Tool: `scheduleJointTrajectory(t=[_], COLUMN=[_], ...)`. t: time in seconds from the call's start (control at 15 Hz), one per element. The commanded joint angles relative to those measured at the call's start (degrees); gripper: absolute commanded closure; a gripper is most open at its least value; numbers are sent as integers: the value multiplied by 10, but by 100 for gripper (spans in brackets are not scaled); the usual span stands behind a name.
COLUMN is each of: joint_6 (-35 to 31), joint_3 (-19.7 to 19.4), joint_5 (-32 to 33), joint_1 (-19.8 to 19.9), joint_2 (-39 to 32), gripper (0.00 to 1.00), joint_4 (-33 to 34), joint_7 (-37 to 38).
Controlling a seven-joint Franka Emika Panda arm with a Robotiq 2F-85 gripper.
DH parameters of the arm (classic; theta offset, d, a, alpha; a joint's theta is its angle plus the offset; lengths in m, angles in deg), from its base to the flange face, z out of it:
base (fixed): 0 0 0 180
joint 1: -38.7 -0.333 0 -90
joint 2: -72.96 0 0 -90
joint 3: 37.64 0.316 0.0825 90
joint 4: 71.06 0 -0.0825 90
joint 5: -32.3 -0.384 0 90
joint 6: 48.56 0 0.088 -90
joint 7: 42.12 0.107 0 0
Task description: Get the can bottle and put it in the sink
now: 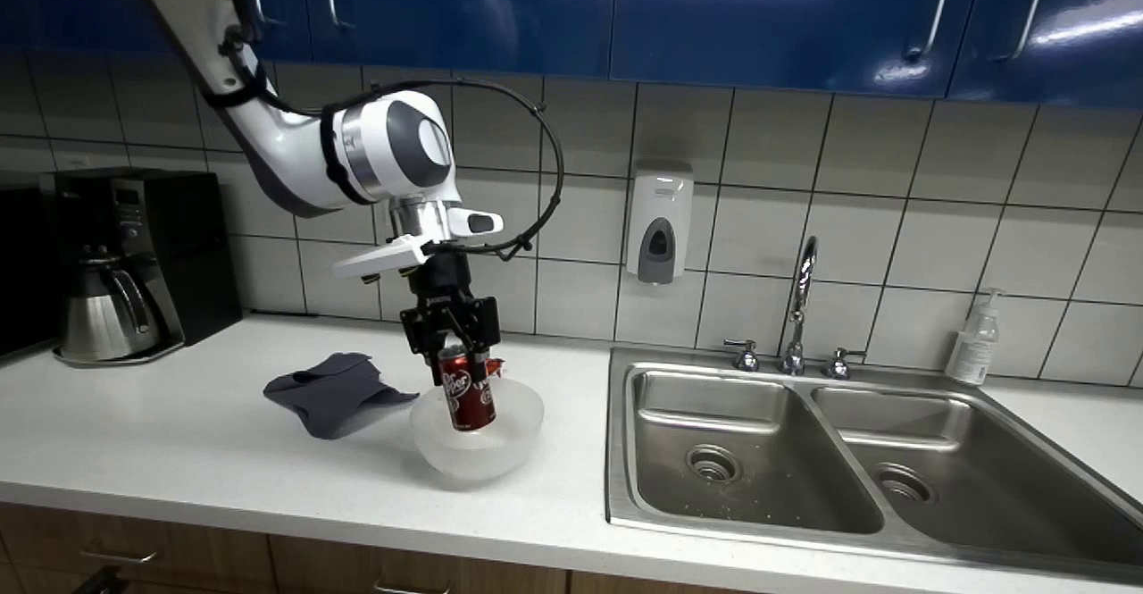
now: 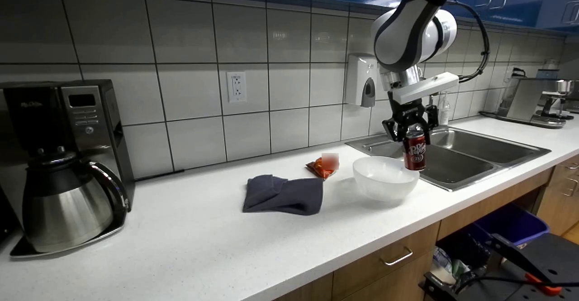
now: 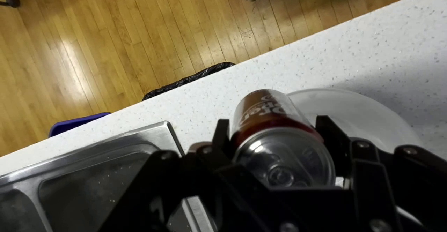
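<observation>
The can bottle is a small red can with a silvery top. It shows in both exterior views (image 1: 469, 402) (image 2: 415, 156) and in the wrist view (image 3: 269, 110). My gripper (image 1: 460, 371) (image 2: 416, 140) (image 3: 274, 127) is shut on it, with a finger on each side near the top. The can is held slightly tilted above the counter, by the bowl's rim on the sink side. The stainless double-basin sink (image 1: 759, 487) (image 2: 452, 163) is apart from the can. Its corner shows at the lower left of the wrist view (image 3: 153, 134).
A translucent bowl (image 1: 500, 442) (image 2: 384, 188) (image 3: 352, 110) stands on the counter by the can. A dark cloth (image 1: 339, 393) (image 2: 285, 194) and a red packet (image 2: 322, 169) lie near it. A chrome faucet (image 1: 801, 299) rises behind the sink. A coffee maker (image 1: 143, 255) (image 2: 68, 165) stands farther off.
</observation>
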Motion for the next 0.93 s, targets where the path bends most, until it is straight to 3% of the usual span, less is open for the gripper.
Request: scheduleJointTrajectory(t=[0.0,0.4,0.87], joint_6=[-1,-9,-53], joint_3=[-7,-18,-19], joint_5=[0,-13,-49], joint_1=[-13,-27,-37], joint_2=[-69,-161,-216], gripper=[61,61,61], joint_4=[73,147,183], joint_7=[23,26,15])
